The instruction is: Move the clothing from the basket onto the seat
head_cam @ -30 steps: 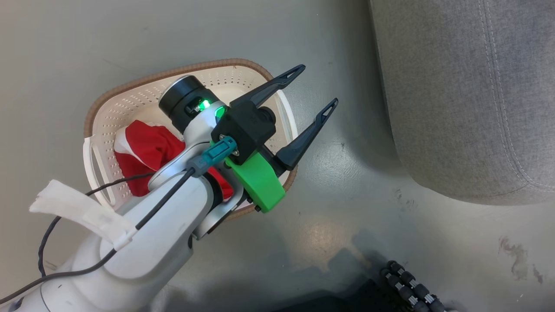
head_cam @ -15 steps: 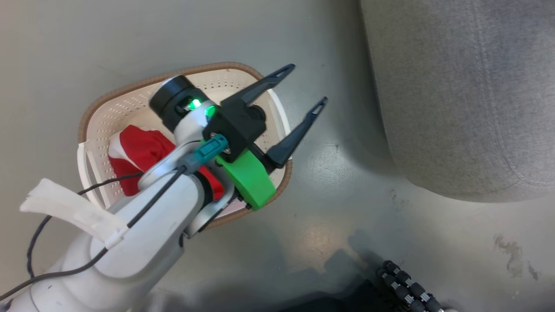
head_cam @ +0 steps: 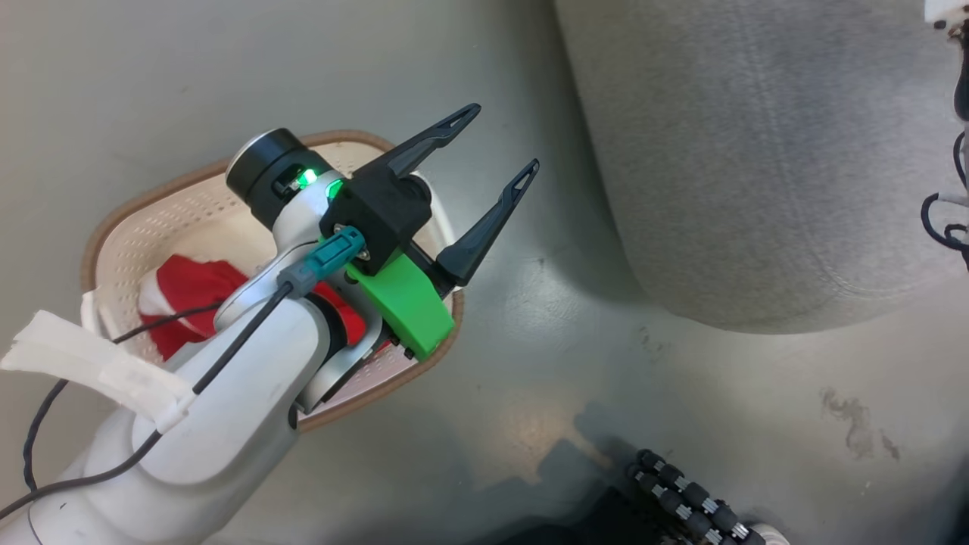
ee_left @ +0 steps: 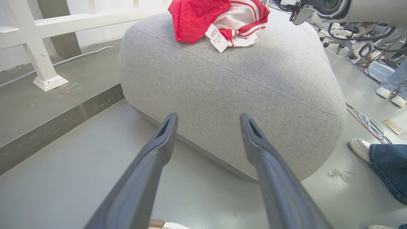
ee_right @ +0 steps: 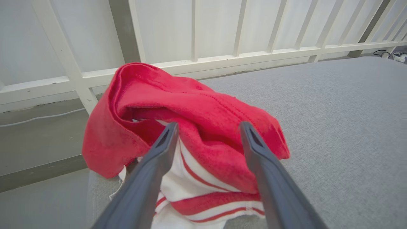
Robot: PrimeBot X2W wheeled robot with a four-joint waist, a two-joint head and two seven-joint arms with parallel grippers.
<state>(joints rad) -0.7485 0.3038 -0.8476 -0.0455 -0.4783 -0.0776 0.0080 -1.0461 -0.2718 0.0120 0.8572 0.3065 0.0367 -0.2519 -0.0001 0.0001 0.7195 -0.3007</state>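
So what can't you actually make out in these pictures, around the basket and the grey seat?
- Head view: the left arm covers part of the basket, so how much red clothing lies inside is hidden.
- Left wrist view: the white label on the garment atop the seat is too small to read.
- Left wrist view: a person's leg is cut off by the right edge.

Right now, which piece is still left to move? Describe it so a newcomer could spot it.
Find the big grey seat; left of it in the head view, on the floor, sits a cream basket with a brown rim. Inside lies a crumpled red garment; the other garment, red with white trim, lies on the seat instead.
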